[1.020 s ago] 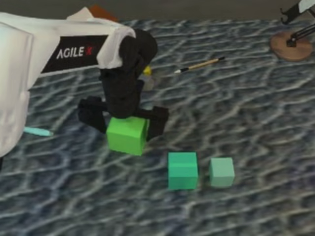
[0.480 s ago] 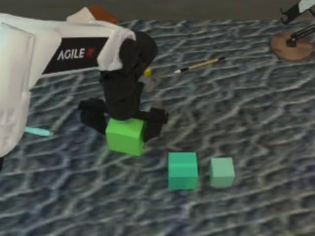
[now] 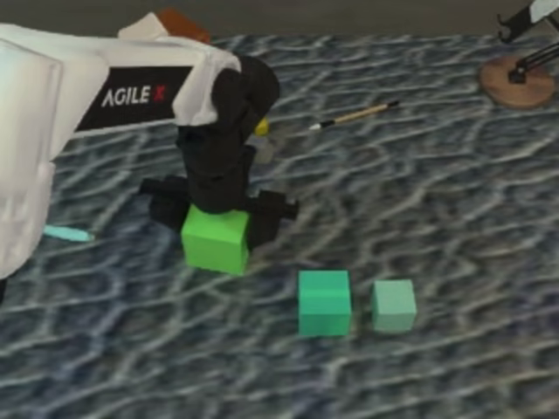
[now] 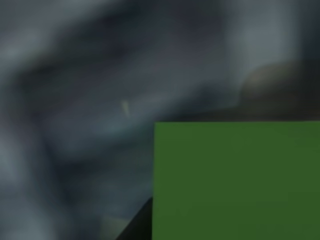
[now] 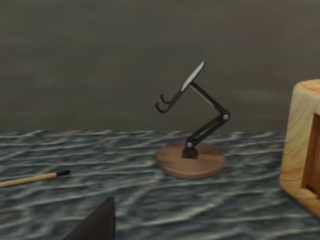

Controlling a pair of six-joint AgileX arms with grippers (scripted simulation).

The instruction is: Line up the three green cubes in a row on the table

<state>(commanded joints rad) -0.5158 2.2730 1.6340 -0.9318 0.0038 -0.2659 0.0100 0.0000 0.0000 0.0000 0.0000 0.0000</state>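
- Left gripper [image 3: 216,212] straddles the large lime-green cube [image 3: 215,241], black fingers [image 3: 272,218] clamped on its two opposite sides; judged a carry grip, the cube moved slightly left, away from the other two, though whether it rests on the table [image 3: 454,218] or hangs just above it cannot be told
- Medium emerald-green cube [image 3: 324,302] and small mint-green cube [image 3: 393,305] sit on the table just beside each other, a narrow gap between, faces roughly parallel: two places of the row look settled
- Lime-green cube lies to the left of that pair and farther back, so it is out of line; it would need to end left of the emerald one to run large to small
- Top view alone shows all three cubes, plus a paintbrush [image 3: 354,114] and a wooden-based phone stand [image 3: 517,78] at the far right
- Left wrist view gives the lime-green face [image 4: 235,180] close up, filling its corner; a dark finger edge discernible just left of it
- Right wrist view shows the stand [image 5: 190,159], the brush [image 5: 32,178] and a pale wooden box [image 5: 300,165] unseen from above; right arm parked off to the right, its fingers' state cannot be told
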